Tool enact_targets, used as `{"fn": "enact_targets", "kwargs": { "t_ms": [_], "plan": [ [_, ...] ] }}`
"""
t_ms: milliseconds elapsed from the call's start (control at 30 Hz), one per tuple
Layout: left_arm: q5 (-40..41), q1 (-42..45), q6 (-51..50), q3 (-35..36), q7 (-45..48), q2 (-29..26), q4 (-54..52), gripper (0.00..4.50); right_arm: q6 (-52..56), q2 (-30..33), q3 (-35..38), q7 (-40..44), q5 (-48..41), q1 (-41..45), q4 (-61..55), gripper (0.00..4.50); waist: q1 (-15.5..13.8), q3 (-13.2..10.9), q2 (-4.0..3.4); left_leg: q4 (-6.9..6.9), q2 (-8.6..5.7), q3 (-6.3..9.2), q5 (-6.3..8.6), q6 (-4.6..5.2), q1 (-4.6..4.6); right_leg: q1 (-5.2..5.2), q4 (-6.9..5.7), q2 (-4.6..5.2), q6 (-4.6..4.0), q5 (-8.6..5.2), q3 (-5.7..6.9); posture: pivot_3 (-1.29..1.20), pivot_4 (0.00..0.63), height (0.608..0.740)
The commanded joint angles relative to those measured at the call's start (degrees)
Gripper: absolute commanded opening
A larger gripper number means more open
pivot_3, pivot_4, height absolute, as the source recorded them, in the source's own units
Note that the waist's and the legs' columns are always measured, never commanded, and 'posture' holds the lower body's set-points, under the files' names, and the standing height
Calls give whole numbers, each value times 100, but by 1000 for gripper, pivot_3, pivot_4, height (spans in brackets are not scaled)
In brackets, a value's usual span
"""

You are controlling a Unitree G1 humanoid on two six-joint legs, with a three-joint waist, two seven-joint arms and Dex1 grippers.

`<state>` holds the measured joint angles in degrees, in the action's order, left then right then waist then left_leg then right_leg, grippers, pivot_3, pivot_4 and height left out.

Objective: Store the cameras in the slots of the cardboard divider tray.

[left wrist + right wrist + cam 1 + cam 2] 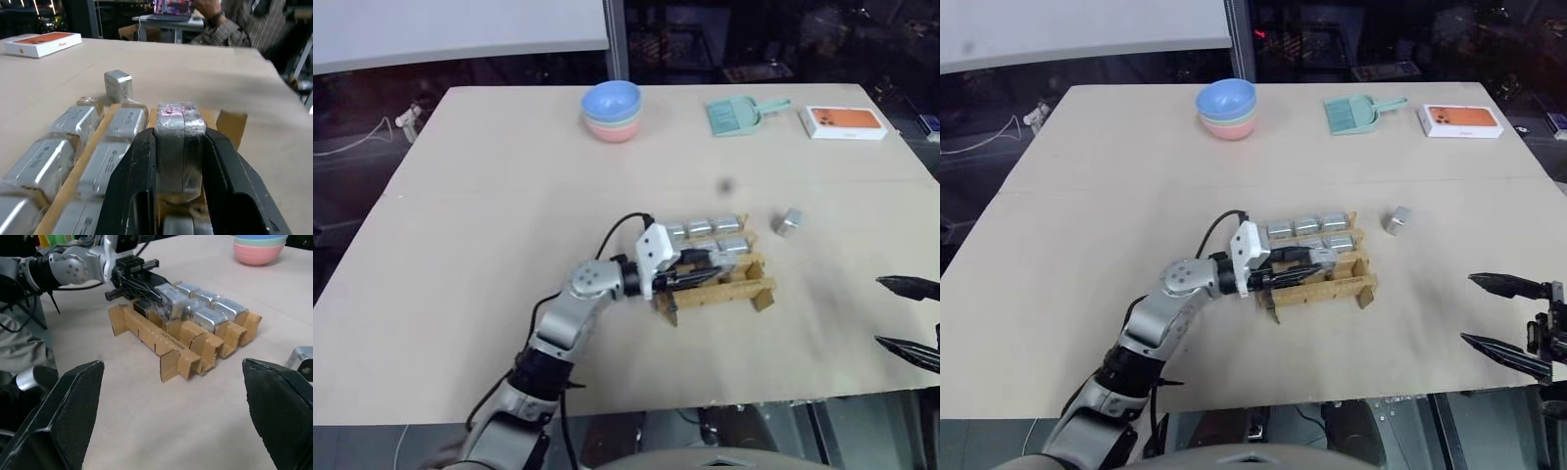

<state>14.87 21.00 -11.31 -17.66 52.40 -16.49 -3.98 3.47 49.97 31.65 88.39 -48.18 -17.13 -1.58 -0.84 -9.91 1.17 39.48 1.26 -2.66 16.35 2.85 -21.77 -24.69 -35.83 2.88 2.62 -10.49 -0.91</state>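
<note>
So the left gripper is reaching in sideways over the cardboard divider tray, which sits roughly mid-table, with its black fingers still above the slots. Whether they're pinching anything, can't tell from here. The far rows of the tray already have silver cameras lined up in them. One more camera is loose on the table, just off the tray's far right corner. The right gripper pokes in at the right edge, fingers spread wide apart with nothing between them. Along the back there's a stack of bowls, a teal dustpan and a white-and-orange box.
</note>
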Motion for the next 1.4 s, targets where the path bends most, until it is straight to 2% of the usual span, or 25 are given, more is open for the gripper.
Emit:
{"fn": "enact_targets", "kwargs": {
  "t_ms": [33, 300, 367, 400, 433, 467, 533, 600, 933, 1167, 1400],
  "plan": [
    [-144, -211, -3, -123, -7, -91, -5, 722, -90, -32, 257, 383, -40, -48, -127, 4475, 1, 7, -9, 0, 0, 0, 0, 0, 0, 0, 0, 0, 0, 0, 0, 0, 150, 740],
    [-129, -428, 5, -91, 39, -267, -186, 722, -72, -59, 250, 384, -26, -12, -81, 4475, 4, 30, -34, -1, 1, -1, 0, 0, 5, 4, 0, 0, 0, -1, -1, 0, 150, 740],
    [-99, -467, -15, -100, 32, -253, -219, 1731, -75, -56, 230, 395, -17, 20, -56, 4500, 6, 36, -43, -3, 1, -2, 0, 0, 5, 4, 0, -1, 0, -1, -1, 0, 150, 740],
    [-91, -470, -3, -100, 31, -239, -220, 1940, -75, -57, 225, 397, -13, 29, -49, 4500, 5, 38, -47, -4, 1, -2, 0, 0, 5, 4, 1, -1, 0, -1, -1, 0, 150, 740],
    [-79, -475, -9, -97, 22, -223, -225, 2490, -78, -59, 224, 402, -12, 34, -42, 4500, 4, 39, -48, -4, 1, -2, 0, 0, 5, 4, 1, 0, 0, -1, -1, 0, 150, 740],
    [-62, -474, -17, -106, 49, -222, -227, 2811, -78, -60, 226, 405, -9, 36, -38, 4500, -1, 40, -48, -3, 0, -2, 0, 0, 4, 4, 1, 0, 0, -1, -1, 0, 150, 740],
    [-41, -480, -41, -118, 87, -223, -240, 3892, -89, -61, 228, 410, -7, 34, -28, 4500, -15, 40, -47, -3, -1, 1, 0, 0, 3, 4, 1, 1, 0, -1, 1, 0, 150, 740],
    [-12, -489, -84, -124, 150, -265, -270, 4428, -96, -62, 235, 410, -2, 37, -19, 4500, -11, 41, -48, -3, -1, 0, 0, 0, 2, 4, 3, 1, 0, -1, 0, 0, 150, 740],
    [90, -545, -201, -47, 273, -465, -503, 4428, -111, -80, 186, 406, 48, 97, 48, 4500, -4, 41, -48, -3, 0, 0, 1, 1, 3, 4, 4, 1, 0, -2, 0, 0, 150, 740],
    [-189, -359, -87, -249, 214, -385, -425, 4428, -122, -127, 160, 364, 114, 137, 26, 4500, -8, 40, -48, -3, -1, 0, 1, 1, 2, 4, 4, 1, 0, -2, 1, 0, 150, 740],
    [-886, 41, 547, -438, 103, -450, -62, 4428, -125, -172, 228, 319, 165, 88, -16, 4500, 0, 40, -47, -4, -1, 0, 1, 1, 2, 3, 5, 0, 0, -2, 0, 0, 150, 740]
  ]
}}
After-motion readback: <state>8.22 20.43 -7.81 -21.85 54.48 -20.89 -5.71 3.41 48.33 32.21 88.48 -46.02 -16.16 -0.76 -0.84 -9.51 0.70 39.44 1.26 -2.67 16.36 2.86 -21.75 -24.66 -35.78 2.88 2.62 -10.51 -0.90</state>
